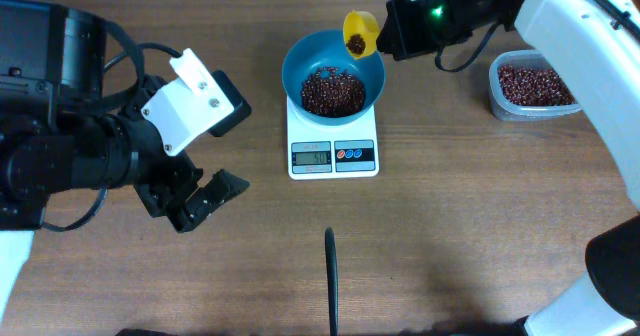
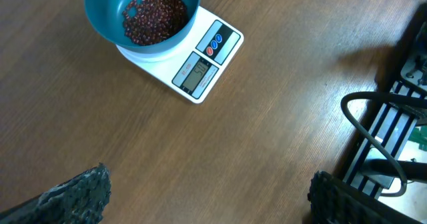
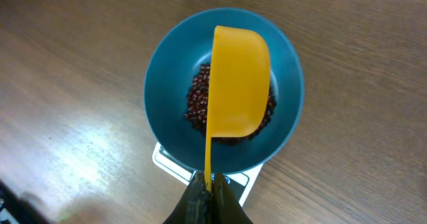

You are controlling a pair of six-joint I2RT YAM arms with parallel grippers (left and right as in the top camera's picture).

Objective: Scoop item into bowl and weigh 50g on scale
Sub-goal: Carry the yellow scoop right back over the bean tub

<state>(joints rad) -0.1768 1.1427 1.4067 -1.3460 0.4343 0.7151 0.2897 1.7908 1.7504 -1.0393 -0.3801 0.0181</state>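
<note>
Beans (image 1: 355, 44) in scoop (image 1: 366, 23), overhead only

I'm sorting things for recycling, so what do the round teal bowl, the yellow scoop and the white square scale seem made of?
The round teal bowl looks like plastic: uniform colour, smooth, soft sheen. The yellow scoop is probably plastic: thin, one-piece, matte. The white square scale likely has a plastic housing: smooth white, rounded corners.
</note>
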